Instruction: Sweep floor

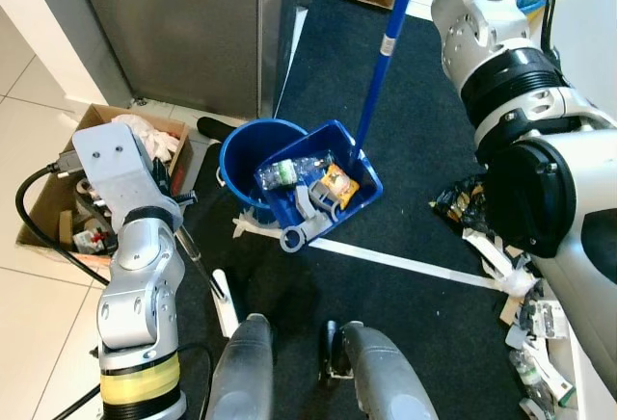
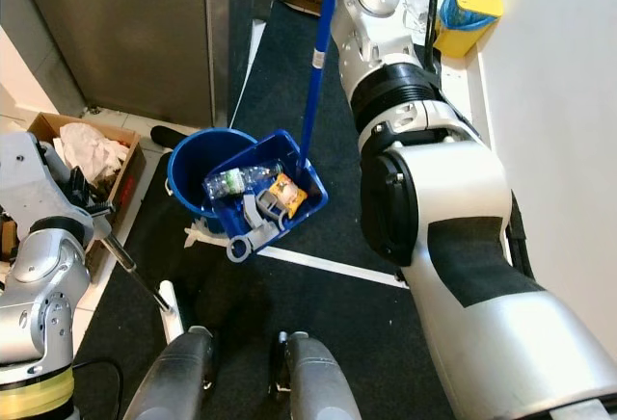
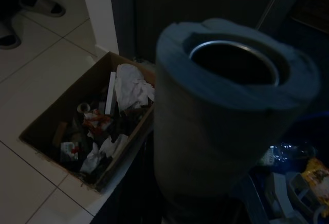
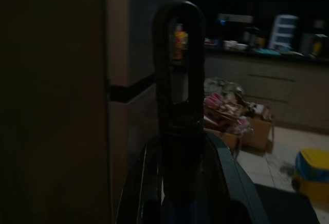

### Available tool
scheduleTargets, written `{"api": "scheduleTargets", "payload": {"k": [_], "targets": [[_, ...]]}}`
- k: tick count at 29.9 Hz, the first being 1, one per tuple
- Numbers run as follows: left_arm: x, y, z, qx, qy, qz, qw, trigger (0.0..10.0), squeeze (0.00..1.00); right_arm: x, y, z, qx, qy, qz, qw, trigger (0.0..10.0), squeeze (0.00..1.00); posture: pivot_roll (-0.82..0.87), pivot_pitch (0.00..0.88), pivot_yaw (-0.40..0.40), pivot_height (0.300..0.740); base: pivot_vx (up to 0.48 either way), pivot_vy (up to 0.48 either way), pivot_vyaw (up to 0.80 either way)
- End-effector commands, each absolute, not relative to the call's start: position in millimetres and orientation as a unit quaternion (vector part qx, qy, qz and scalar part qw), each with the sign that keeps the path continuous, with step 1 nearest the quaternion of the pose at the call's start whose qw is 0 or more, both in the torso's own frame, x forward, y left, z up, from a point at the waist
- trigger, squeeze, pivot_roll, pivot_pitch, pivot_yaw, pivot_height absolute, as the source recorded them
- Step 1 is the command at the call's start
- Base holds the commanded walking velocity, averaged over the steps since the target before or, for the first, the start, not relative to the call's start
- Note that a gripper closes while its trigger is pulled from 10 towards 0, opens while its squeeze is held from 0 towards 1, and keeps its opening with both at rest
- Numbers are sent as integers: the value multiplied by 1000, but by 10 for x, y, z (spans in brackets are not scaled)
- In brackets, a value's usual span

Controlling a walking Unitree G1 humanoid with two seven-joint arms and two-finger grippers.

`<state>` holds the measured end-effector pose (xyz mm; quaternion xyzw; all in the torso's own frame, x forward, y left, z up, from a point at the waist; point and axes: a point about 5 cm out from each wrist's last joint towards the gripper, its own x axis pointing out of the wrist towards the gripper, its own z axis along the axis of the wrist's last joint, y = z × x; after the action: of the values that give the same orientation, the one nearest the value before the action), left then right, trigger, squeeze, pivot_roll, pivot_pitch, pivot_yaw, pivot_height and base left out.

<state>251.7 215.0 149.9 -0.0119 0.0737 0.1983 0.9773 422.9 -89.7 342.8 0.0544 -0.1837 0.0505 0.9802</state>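
Blue plastic dustpan — crinkled wrappers inside — tilts over round bucket.

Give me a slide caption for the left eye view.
Blue dustpan full of litter tipped over a blue bucket on dark carpet.

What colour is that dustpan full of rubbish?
The dustpan is blue, like its long handle; the left eye view shows it best.

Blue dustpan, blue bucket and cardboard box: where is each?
Blue dustpan [image 1: 359, 198], left eye view, on its right wall.
Blue bucket [image 1: 236, 150], left eye view, on its inner wall.
Cardboard box [image 1: 40, 210], left eye view, on its outer side.
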Motion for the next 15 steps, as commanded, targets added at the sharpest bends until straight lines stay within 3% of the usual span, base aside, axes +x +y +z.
{"api": "scheduleTargets", "payload": {"k": [1,15], "targets": [[2488,2079,1511,-22,71,193,978,10000,0,4219,-881,3522,36,-193,55,979,10000,0,194,142,-216,740,0,0,0],[2450,2088,1508,-25,74,201,977,10000,0,4176,-763,3781,-32,-214,52,975,10000,0,202,145,-222,740,0,0,0]]}}
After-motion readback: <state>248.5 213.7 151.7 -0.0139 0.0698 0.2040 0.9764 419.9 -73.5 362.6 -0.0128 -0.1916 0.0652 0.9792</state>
